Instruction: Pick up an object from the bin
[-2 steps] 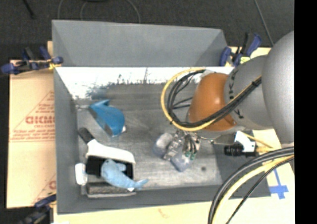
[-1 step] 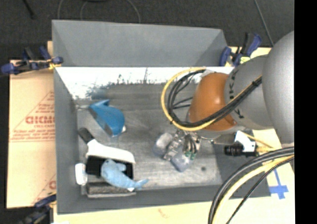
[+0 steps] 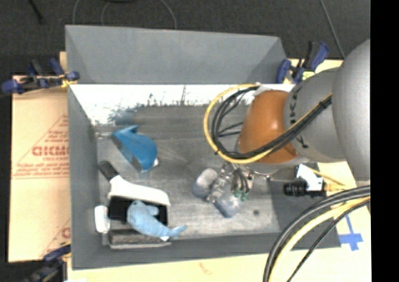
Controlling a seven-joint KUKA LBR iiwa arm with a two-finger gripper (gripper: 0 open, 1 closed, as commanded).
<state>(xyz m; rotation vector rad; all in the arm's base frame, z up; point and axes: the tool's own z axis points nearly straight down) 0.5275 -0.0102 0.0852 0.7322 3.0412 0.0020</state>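
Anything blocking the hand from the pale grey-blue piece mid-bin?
Nothing visible. The hand is right at the pale grey-blue piece. The blue scoop, the black-and-white item and the light-blue toy lie apart from it, toward the view's left.

A single overhead camera looks down into the grey metal bin (image 3: 187, 206), tilted a little to one side so the far wall (image 3: 174, 56) faces the lens. The bin spans most of the view. The arm (image 3: 349, 112) enters from the right, apparently nearest the camera.
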